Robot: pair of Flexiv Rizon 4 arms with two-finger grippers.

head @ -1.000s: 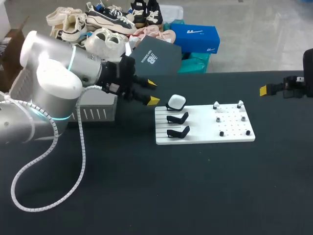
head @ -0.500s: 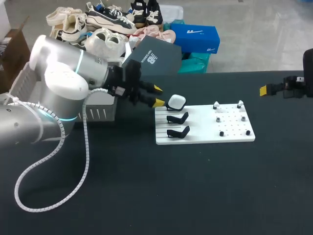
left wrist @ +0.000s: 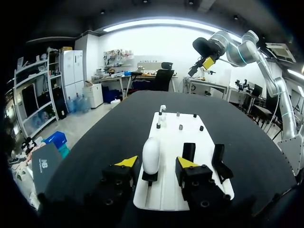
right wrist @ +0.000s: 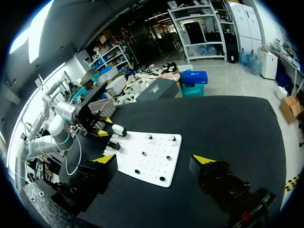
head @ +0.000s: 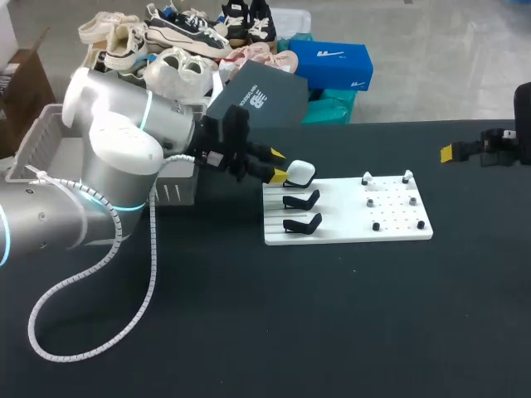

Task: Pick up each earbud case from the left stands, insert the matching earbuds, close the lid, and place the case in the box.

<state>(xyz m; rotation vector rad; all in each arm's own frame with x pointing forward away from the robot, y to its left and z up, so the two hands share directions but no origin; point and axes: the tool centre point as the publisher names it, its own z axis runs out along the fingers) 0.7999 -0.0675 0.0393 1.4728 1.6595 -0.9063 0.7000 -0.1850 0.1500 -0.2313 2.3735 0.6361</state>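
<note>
One white earbud case [head: 299,172] sits on the end stand, between the spread fingers of the left hand [head: 278,165].
Gap shows either side, so no grip. Two black stands [head: 302,200] sit beside it on the white board [head: 348,232]. Right hand [right wrist: 154,159] is open, well apart over the desk [head: 249,315].

**Inspector:** Position of the board?

**Officer:** The board [head: 340,211] lies on the table [head: 332,315], right of centre. Its left part carries the stands [head: 302,200] in a row, front to back. Its right part carries the pegs [head: 390,203].

**Inspector:** The earbud case?

**Officer:** The earbud case [head: 299,172] is on the rearmost stand. The left gripper [head: 279,165] is just beside it, on its left. The right gripper [head: 452,152] is at the table's right edge, well apart from the board. A basket [head: 174,191] stands at the left rear.
</note>
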